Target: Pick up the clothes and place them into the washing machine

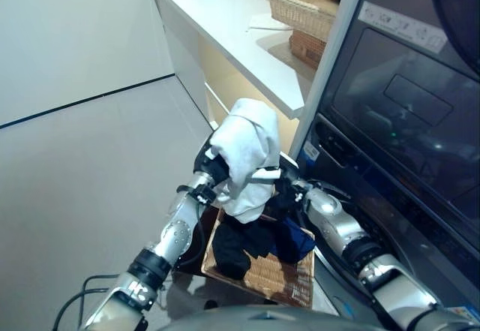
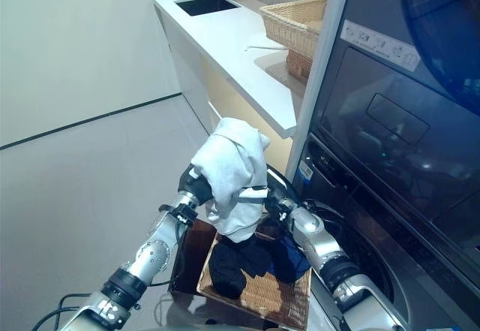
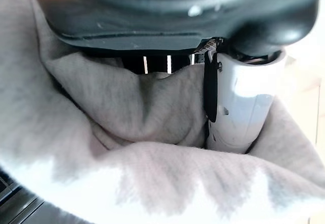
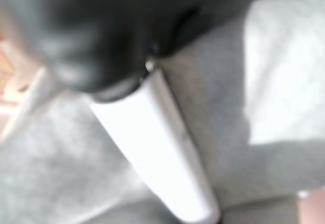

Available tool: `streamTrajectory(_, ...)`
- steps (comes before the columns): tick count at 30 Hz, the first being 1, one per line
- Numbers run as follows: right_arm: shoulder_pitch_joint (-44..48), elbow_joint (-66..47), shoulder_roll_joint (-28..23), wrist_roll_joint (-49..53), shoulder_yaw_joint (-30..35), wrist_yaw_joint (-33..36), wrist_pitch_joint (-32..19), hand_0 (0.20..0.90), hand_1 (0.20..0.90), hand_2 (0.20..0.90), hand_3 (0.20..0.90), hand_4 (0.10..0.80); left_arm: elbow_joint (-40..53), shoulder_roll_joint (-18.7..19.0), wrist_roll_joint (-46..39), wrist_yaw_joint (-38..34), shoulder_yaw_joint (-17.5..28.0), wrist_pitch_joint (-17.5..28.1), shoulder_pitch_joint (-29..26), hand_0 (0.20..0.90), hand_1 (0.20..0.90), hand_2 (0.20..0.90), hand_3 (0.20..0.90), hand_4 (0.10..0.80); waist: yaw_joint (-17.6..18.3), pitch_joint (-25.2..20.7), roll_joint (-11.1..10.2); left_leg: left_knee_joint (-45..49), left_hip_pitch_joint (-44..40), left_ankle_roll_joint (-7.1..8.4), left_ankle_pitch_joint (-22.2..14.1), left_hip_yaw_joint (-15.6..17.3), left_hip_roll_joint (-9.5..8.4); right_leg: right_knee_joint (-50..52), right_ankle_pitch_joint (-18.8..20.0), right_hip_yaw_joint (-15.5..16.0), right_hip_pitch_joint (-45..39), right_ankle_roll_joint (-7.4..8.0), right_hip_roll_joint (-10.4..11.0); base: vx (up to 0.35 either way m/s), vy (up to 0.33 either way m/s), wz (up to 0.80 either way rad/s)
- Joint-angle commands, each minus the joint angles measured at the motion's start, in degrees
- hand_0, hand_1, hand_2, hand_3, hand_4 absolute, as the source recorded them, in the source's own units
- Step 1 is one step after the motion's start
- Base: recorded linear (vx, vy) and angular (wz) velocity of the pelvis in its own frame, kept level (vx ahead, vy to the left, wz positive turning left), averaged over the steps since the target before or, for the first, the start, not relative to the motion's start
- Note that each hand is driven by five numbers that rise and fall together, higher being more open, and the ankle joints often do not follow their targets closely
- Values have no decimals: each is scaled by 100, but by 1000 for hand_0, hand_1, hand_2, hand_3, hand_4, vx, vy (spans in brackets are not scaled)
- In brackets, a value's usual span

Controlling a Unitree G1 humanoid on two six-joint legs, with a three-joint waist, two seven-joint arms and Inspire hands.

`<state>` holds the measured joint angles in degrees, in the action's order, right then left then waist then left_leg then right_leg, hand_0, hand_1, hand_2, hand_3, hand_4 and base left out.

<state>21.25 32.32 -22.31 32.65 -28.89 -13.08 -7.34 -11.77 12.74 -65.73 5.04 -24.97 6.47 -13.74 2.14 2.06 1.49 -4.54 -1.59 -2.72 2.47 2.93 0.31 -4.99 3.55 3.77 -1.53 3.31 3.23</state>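
A white-grey garment (image 1: 247,147) is held up in a bundle between both hands, above a flat wicker basket (image 1: 264,277) on a dark brown stand. My left hand (image 1: 210,170) grips its left side, the white-covered thumb (image 3: 238,102) pressed into the cloth (image 3: 127,107). On the garment's right side my right hand (image 1: 288,189) is open, starting to close on it, thumb (image 4: 157,153) lying on grey fabric (image 4: 274,82). Dark clothes (image 1: 255,242), black and navy, lie in the basket below. The dark washing machine (image 1: 397,121) stands immediately to the right.
A white counter (image 1: 225,23) with a sink runs along the back, its corner just above the garment. A wicker basket (image 1: 304,4) sits on that counter. Open grey floor (image 1: 82,166) lies to the left.
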Motion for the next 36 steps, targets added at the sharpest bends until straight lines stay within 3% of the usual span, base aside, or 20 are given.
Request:
streamTrajectory(1, 1115, -167, 829, 64, -274, -494, -449, 211, 211, 211, 211, 308, 234, -671, -112, 853, -577, 210, -983, 200, 200, 200, 200, 300, -160, -605, -269, 81, 16, 252, -413, -49, -52, -1, -259, 154, 14, 180, 136, 0, 0, 0)
streamTrajectory(22, 988, -133, 864, 338, -97, -513, -443, 200, 200, 200, 200, 300, 158, -666, -143, 886, -502, 243, -1024, 200, 200, 200, 200, 300, -173, -589, -278, 70, 4, 259, -411, -79, -48, -1, -278, 192, -10, 176, 134, 3, 1, 1)
streamTrajectory(34, -206, -250, 889, 1394, 1464, -63, -870, 200, 200, 200, 200, 300, -54, -388, 92, 553, 286, 471, -617, 200, 200, 200, 200, 300, -43, -596, -245, 30, -57, 267, -432, -26, -29, -1, -300, 158, -14, 188, 118, 9, 3, -4)
streamTrajectory(35, -302, -281, 884, 1360, 1516, -36, -870, 200, 200, 200, 200, 300, -48, -356, 107, 532, 333, 483, -568, 403, 403, 403, 403, 445, -32, -593, -242, 30, -60, 269, -433, -16, -28, -1, -297, 160, -13, 190, 117, 0, 0, 0)
streamTrajectory(36, -385, -295, 879, 1333, 1590, 22, -889, 200, 200, 200, 200, 300, -33, -326, 142, 503, 397, 506, -531, 524, 524, 524, 524, 531, -23, -589, -240, 32, -64, 270, -434, -12, -27, -1, -299, 155, -16, 189, 116, 11, 6, -7)
